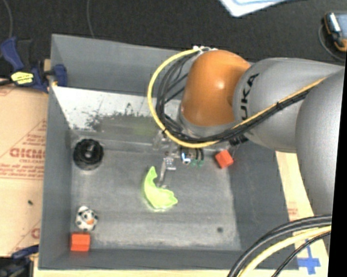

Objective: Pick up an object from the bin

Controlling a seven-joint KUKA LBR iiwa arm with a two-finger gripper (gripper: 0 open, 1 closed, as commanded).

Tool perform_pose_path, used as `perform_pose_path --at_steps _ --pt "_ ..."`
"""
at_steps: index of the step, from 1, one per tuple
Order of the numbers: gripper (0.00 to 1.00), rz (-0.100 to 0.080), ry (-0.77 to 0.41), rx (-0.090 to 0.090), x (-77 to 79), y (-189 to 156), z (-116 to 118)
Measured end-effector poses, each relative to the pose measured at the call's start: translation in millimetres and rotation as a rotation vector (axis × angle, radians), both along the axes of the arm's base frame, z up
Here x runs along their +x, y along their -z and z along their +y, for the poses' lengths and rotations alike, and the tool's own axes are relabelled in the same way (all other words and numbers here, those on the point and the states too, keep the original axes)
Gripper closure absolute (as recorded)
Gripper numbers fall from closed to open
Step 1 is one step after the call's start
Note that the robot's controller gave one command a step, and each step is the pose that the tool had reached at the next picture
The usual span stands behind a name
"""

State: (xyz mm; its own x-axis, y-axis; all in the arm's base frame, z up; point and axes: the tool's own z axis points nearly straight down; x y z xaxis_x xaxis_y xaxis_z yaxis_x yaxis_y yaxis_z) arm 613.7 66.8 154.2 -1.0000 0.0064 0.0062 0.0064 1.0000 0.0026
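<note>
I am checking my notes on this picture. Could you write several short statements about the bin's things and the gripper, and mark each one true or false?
1. A lime-green curved thing lies near the middle of the bin. True.
2. The gripper is close by that green thing's upper end. True.
3. The black round thing lies in the bin's right half. False: it lies at the left, near the left wall.
4. The two orange-red blocks lie side by side. False: one is in the near left corner, the other is far off at the right, beside the arm.
5. A small white ball with dark spots lies next to the corner block. True.
</note>
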Motion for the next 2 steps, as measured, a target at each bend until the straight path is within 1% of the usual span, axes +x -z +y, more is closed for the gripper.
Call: perform_pose_path --at_steps 1,2 --pt "0.0 -0.012 -0.017 -0.002 8.0 24 1" --pt "0.0 0.003 -0.065 -0.002 -10.3 81 -29"
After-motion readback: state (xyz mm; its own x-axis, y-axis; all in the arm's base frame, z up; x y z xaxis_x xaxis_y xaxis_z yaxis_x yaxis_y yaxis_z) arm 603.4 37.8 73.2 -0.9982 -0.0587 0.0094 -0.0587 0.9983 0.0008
